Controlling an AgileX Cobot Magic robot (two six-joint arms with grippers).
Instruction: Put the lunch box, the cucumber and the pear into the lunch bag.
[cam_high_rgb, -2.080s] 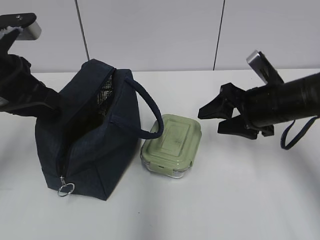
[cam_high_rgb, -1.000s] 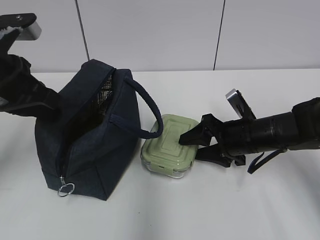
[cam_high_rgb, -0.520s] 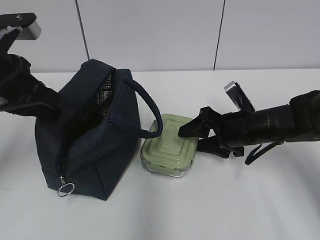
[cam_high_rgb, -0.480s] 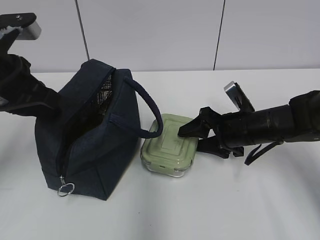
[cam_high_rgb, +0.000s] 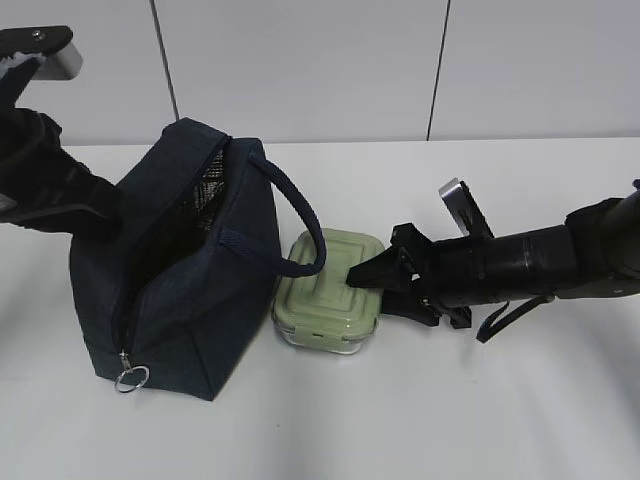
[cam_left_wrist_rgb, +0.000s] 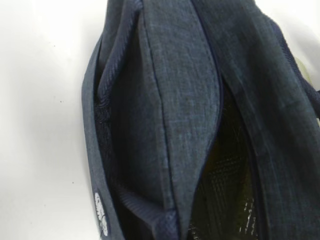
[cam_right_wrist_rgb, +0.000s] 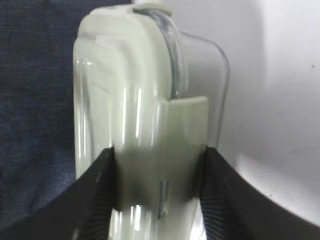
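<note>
The lunch box (cam_high_rgb: 318, 292), with a sage-green lid and clear base, lies on the white table just right of the navy lunch bag (cam_high_rgb: 180, 290). My right gripper (cam_high_rgb: 372, 290) reaches in from the right. Its jaws clamp the box's right end, one finger on the lid and one under the base. In the right wrist view both pads (cam_right_wrist_rgb: 100, 190) press against the lunch box (cam_right_wrist_rgb: 130, 100). My left arm (cam_high_rgb: 45, 170) sits at the bag's back left edge, its fingers hidden behind the fabric. The left wrist view looks down into the open lunch bag (cam_left_wrist_rgb: 185, 100). No cucumber or pear shows.
The bag's looped handle (cam_high_rgb: 300, 215) arches over the box's left end. A metal ring pull (cam_high_rgb: 132, 378) hangs at the bag's front corner. A white wall stands behind the white table (cam_high_rgb: 480, 410).
My right gripper came down and left from mid-air and closed over the lunch box's right end. The box has shifted slightly left toward the bag. The left arm and the bag have not moved.
</note>
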